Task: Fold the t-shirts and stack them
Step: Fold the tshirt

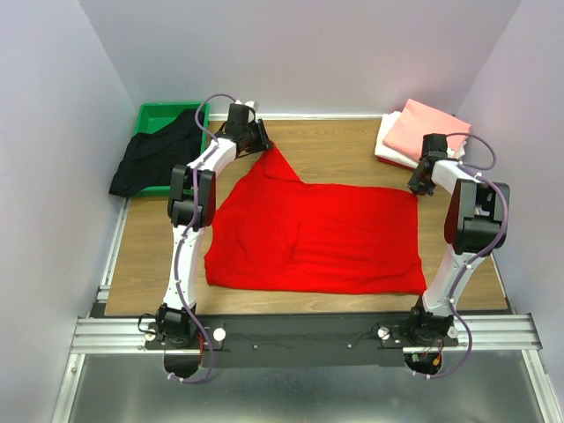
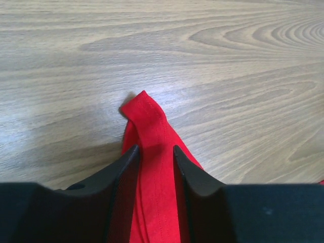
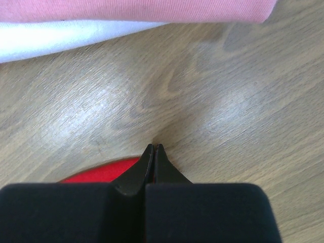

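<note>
A bright red t-shirt [image 1: 317, 233] lies spread flat across the middle of the table. Its far left corner is drawn up into a point. My left gripper [image 1: 258, 139] is closing on that corner. In the left wrist view the red cloth [image 2: 149, 116] fills the gap between the fingers of the left gripper [image 2: 155, 148], and its tip rests on the wood. My right gripper [image 1: 419, 183] is at the shirt's far right corner. Its jaws [image 3: 153, 146] are pressed together on a thin edge of red cloth [image 3: 101, 172]. A black t-shirt [image 1: 154, 159] hangs over the bin.
A green bin [image 1: 154, 115] stands at the far left corner. A folded salmon-pink shirt [image 1: 427, 128] lies on a folded white one [image 1: 388, 145] at the far right, just beyond my right gripper; both show in the right wrist view, pink [image 3: 152, 9] over white [image 3: 61, 35]. Walls enclose the table.
</note>
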